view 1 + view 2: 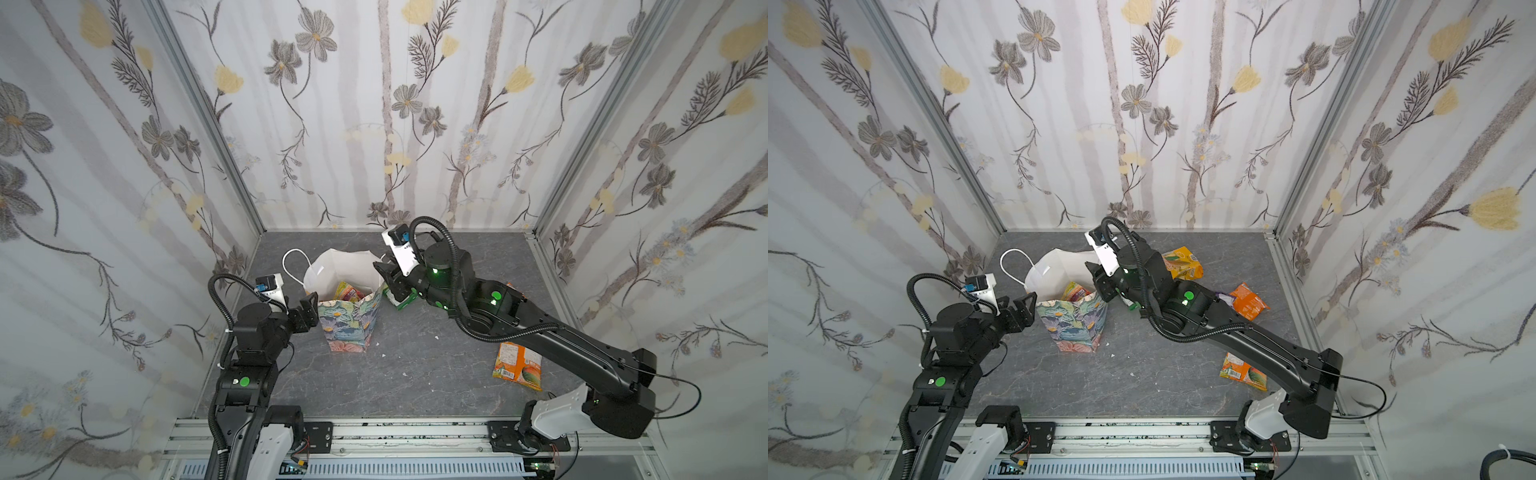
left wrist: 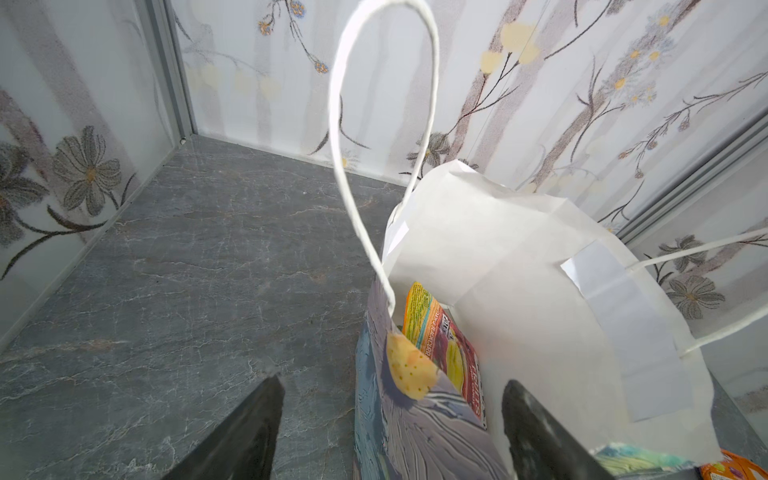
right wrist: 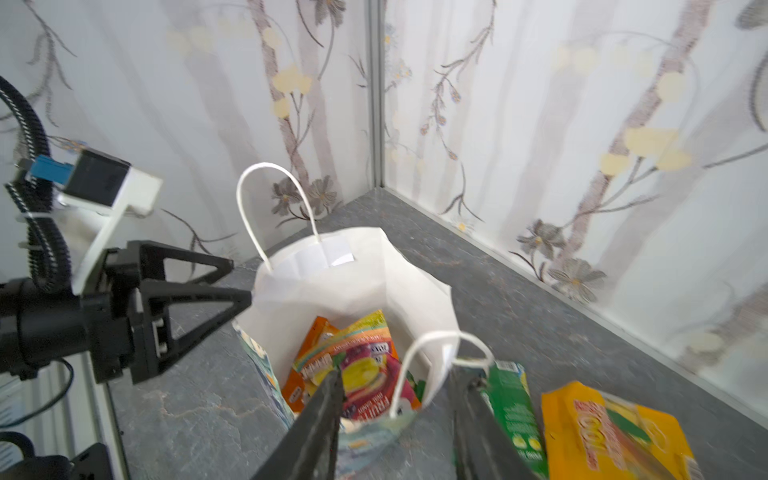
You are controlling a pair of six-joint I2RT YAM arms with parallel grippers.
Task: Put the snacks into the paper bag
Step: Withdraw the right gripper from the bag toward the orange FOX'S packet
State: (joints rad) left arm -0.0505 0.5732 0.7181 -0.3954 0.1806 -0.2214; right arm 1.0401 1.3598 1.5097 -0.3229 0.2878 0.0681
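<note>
Where legible, "FRUIT" on pkt (image 3: 365,374) inside bag (image 3: 332,286)

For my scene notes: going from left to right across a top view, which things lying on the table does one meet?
Paper bag → green packet, mostly under the right arm → yellow packet → last, an orange packet and an orange-green packet, which overlap sideways, so unordered.

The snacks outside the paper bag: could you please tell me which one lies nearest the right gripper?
The green packet, right beside the right gripper; the yellow-orange packet, orange packet and pink-orange packet all lie farther away.
</note>
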